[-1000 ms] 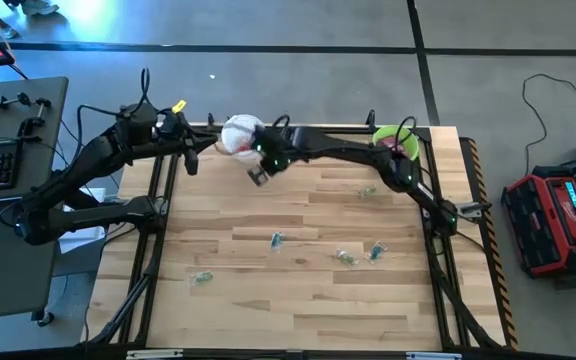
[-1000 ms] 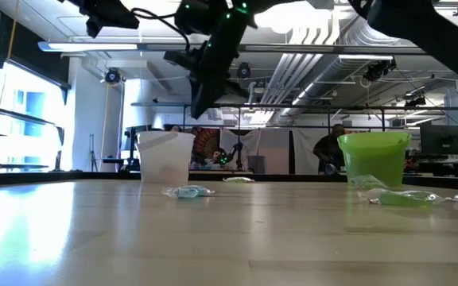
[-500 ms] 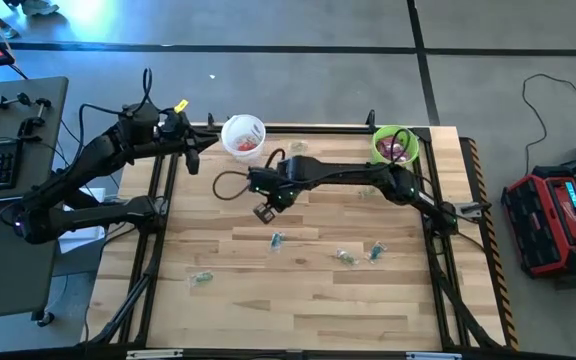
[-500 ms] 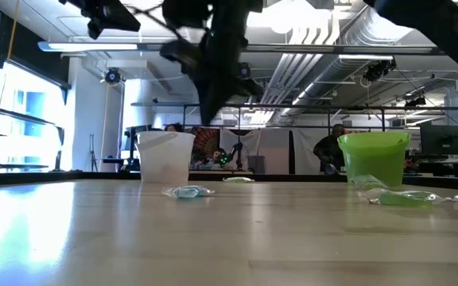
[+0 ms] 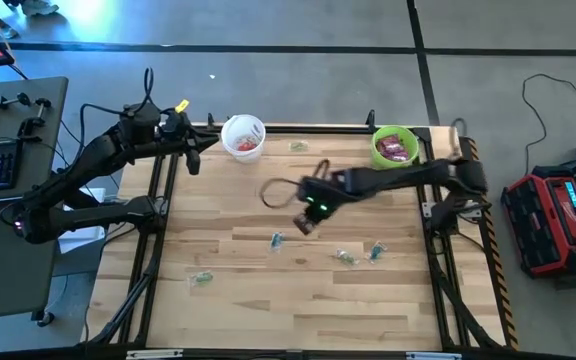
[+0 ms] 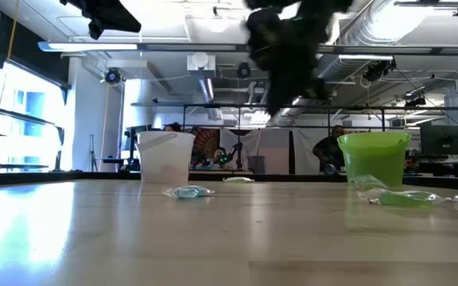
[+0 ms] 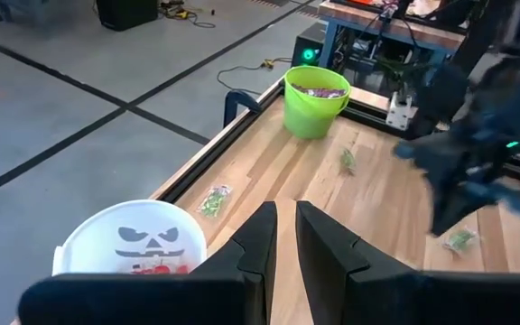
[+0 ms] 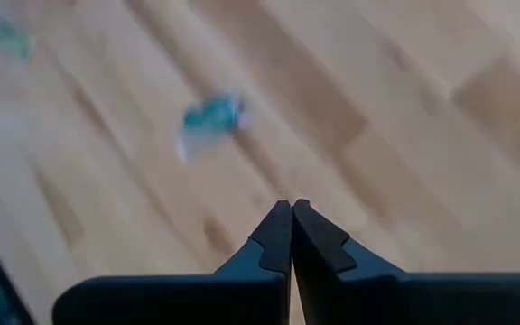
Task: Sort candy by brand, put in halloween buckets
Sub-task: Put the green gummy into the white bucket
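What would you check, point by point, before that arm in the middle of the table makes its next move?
1. Right gripper free of candy: ok, its fingers are closed together with nothing between them.
2. Candy near it: ok, a bluish piece lies on the table close by.
3. Fingers parted for picking: not ok, they are shut.
4. White bucket upright and reachable: ok, it stands at the far edge with red pieces inside.
5. Green bucket upright: ok, magenta packets inside.
6. Left gripper out of the way: ok, it waits beside the white bucket.
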`<action>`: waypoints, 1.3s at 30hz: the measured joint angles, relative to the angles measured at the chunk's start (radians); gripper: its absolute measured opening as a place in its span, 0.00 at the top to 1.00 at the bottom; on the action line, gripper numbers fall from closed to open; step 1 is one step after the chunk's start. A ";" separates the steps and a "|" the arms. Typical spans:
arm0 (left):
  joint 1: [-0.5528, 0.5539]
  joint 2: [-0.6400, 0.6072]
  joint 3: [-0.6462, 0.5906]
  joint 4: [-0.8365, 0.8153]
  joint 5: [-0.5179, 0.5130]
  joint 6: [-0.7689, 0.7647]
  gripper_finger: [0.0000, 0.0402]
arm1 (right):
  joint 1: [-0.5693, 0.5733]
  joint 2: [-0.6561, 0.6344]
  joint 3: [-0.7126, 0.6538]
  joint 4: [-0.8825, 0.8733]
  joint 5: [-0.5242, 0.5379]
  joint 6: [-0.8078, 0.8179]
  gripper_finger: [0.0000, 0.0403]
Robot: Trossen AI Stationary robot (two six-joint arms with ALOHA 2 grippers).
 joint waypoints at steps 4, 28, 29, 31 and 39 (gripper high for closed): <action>0.000 0.000 0.000 0.000 -0.014 0.032 0.91 | 0.079 -0.146 -0.173 0.053 0.029 0.023 1.00; 0.000 0.000 0.000 -0.007 -0.015 0.010 0.91 | 0.570 -0.289 -0.336 -0.023 0.166 0.479 0.69; 0.000 0.000 0.000 -0.008 -0.015 0.010 0.91 | 0.592 -0.289 -0.336 -0.035 0.184 0.477 0.65; 0.000 0.000 0.000 -0.008 -0.015 0.010 0.91 | 0.629 -0.289 -0.336 -0.065 0.238 0.471 0.57; 0.000 0.007 0.000 -0.008 -0.015 0.010 0.91 | 0.673 -0.288 -0.412 -0.019 0.410 0.495 0.42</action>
